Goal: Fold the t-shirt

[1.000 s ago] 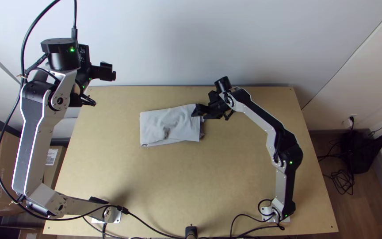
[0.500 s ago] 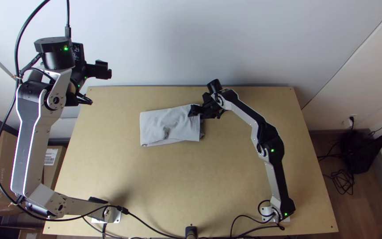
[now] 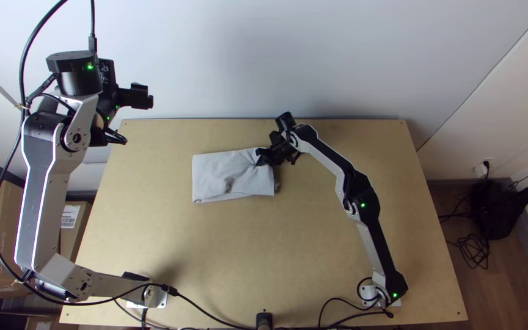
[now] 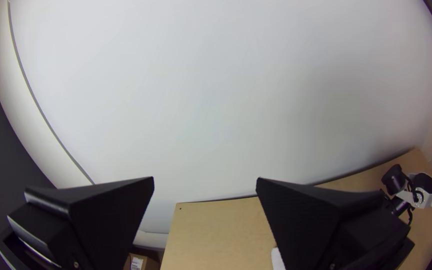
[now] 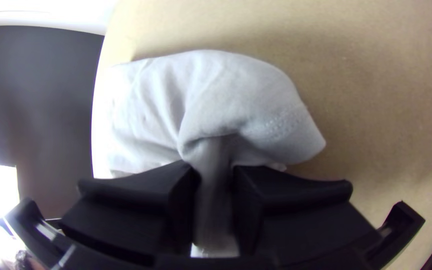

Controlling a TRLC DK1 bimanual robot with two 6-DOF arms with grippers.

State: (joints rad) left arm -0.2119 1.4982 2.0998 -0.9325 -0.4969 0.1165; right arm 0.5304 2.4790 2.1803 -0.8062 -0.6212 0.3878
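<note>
- At ten o'clock on the top view's dial (the far edge of the table (image 3: 245, 263) at twelve), we find the left gripper (image 3: 146, 96) at the end of the left arm (image 3: 41, 189), its fingers spread wide with nothing between them. We judge it idle in the present step.
- Towards eleven o'clock from the table's middle, we observe the t-shirt (image 3: 233, 174), lying as a compact oblong with its long axis running roughly from nine to three. The surface is rumpled; we cannot tell how many layers it comprises.
- At the cloth's two o'clock corner, we note the right gripper (image 3: 263, 157), borne by the right arm (image 3: 376, 244). It is clenched on the t-shirt: a gathered pleat runs between its fingers.
- We take the step in hand to be a late one, the adjusting or turning over of this corner on a largely folded bundle.
- For the next move, we expect the pinched part to need a low lift, a short draw towards eight or nine o'clock if a further turn is meant, and a flat release. A hard pull could skew the bundle or open its layers.
- By count, left to right, we record two arms, each with one gripper (two grippers in all), and one t-shirt, upon one table.
</note>
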